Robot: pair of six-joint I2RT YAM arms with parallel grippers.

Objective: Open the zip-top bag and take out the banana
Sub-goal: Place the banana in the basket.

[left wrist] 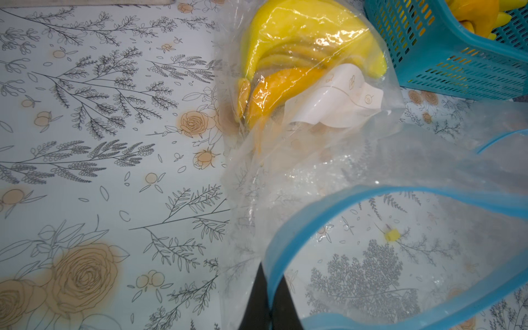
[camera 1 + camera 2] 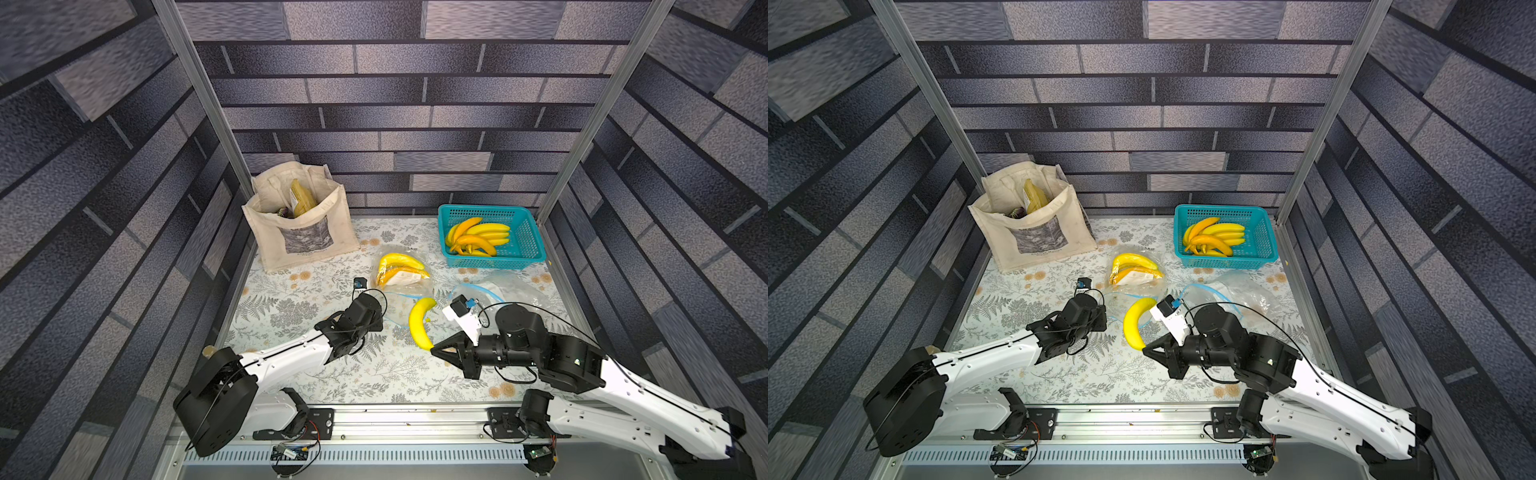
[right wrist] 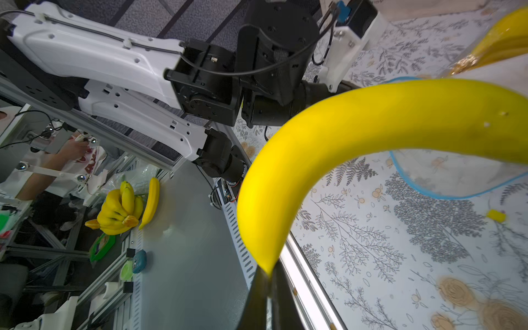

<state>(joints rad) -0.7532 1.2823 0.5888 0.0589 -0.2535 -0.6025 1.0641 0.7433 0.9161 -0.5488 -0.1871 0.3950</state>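
Banana [image 2: 419, 322]: outside the bag [image 1: 300, 225], over the table's [image 2: 332, 374] front middle, pinched by its tip in the right pincer [image 2: 434, 351], left pincer [image 1: 270, 297] clamped on the bag rim; risk: slim tip hold, fruit likely to swivel or drop.

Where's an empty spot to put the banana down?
Bare tablecloth: in front of the tote bag, and between the left arm and right arm by the front rail. Crowded near the basket: plastic bags and bagged bananas lie there.

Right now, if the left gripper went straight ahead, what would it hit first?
Left gripper, shut on the bag rim, would likely meet the plastic-wrapped bunch first; depth is unclear.
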